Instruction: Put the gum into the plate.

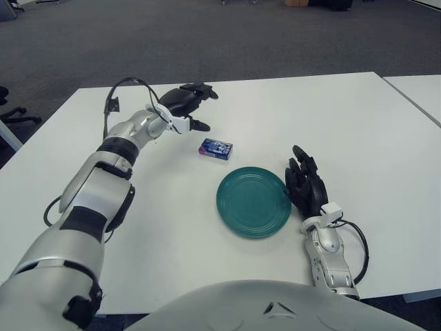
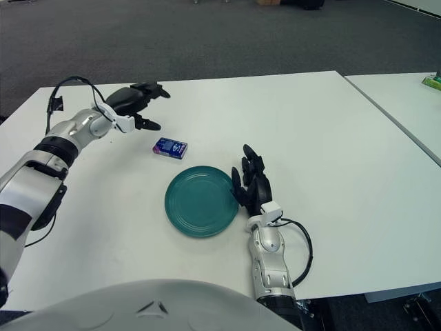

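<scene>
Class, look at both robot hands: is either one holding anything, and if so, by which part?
Nothing is held. The left hand hovers open beyond the gum, not touching it. The right hand shows open beside the plate, on its right.

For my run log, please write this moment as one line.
left hand: open, raised beyond the gum, no contact | gum: on table, outside plate | right hand: idle, right of plate | step: gum not grasped

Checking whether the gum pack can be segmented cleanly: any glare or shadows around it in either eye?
Left eye view: gum pack sharp, with a thin soft shadow at its base, no glare on the table. Right eye view: the same, and the plate shows only a faint sheen.
</scene>
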Controlling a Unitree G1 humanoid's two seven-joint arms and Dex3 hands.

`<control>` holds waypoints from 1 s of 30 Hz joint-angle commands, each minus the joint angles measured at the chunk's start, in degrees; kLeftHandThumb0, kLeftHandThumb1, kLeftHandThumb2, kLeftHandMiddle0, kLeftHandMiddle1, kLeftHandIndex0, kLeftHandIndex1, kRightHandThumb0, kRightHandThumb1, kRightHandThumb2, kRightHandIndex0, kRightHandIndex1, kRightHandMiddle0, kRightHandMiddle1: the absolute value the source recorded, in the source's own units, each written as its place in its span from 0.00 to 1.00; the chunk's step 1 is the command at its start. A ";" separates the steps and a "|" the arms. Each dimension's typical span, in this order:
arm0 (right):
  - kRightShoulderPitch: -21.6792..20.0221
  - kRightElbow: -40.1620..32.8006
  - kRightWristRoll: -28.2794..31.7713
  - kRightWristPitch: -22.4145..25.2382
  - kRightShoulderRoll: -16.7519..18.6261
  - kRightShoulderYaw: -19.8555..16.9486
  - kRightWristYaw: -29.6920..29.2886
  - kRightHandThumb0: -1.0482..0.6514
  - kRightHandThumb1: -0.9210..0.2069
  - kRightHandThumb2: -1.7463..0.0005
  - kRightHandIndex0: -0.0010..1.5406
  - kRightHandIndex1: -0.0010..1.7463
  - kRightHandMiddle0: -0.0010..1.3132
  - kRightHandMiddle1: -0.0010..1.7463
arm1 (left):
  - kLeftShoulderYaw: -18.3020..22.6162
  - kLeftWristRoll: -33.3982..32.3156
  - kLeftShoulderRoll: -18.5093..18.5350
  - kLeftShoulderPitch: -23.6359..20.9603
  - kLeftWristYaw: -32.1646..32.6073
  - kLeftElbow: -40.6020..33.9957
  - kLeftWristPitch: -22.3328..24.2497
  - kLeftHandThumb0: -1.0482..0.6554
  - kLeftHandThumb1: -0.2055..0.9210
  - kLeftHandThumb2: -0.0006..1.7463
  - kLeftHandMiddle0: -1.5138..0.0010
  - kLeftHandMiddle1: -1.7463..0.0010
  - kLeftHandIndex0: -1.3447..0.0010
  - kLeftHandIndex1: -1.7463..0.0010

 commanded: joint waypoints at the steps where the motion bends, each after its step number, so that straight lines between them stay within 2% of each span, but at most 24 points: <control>1: 0.82 3.47 0.44 1.30 0.41 -0.82 -0.68 0.17 0.00 0.64 0.12 0.01 0.00 0.27 | -1.52 0.64 -1.00 -2.83 -1.37 1.98 0.86 0.13 0.98 0.08 0.85 1.00 0.87 0.31; 10: 0.87 4.43 -1.37 -0.83 -0.18 -1.01 -1.79 0.17 0.00 0.61 0.14 0.01 0.00 0.29 | -3.79 0.35 -4.16 -4.17 -5.36 6.17 2.52 0.16 0.95 0.06 0.86 1.00 0.89 0.23; 19: 1.24 4.74 -1.73 -1.47 -0.51 -1.23 -1.87 0.16 0.00 0.60 0.15 0.01 0.00 0.29 | -3.41 -1.61 -6.93 -4.01 -13.52 8.62 4.66 0.19 0.92 0.07 0.86 1.00 0.93 0.17; 23: 0.93 5.49 -1.54 -1.74 -0.73 -1.41 -1.79 0.16 0.00 0.60 0.14 0.01 0.00 0.28 | -3.59 -1.62 -7.50 -3.90 -15.12 9.04 5.68 0.19 0.91 0.08 0.87 1.00 0.95 0.17; 24: 0.77 5.79 -1.51 -1.85 -0.82 -1.47 -1.76 0.16 0.00 0.60 0.14 0.01 0.00 0.28 | -3.66 -1.57 -7.67 -3.85 -15.42 9.17 5.94 0.19 0.90 0.09 0.87 1.00 0.95 0.17; 30: 0.43 6.89 -1.64 -2.50 -1.13 -1.74 -1.89 0.16 0.00 0.59 0.14 0.00 0.00 0.27 | -3.54 -1.81 -8.79 -3.39 -17.30 9.76 7.93 0.21 0.72 0.29 0.88 1.00 0.94 0.20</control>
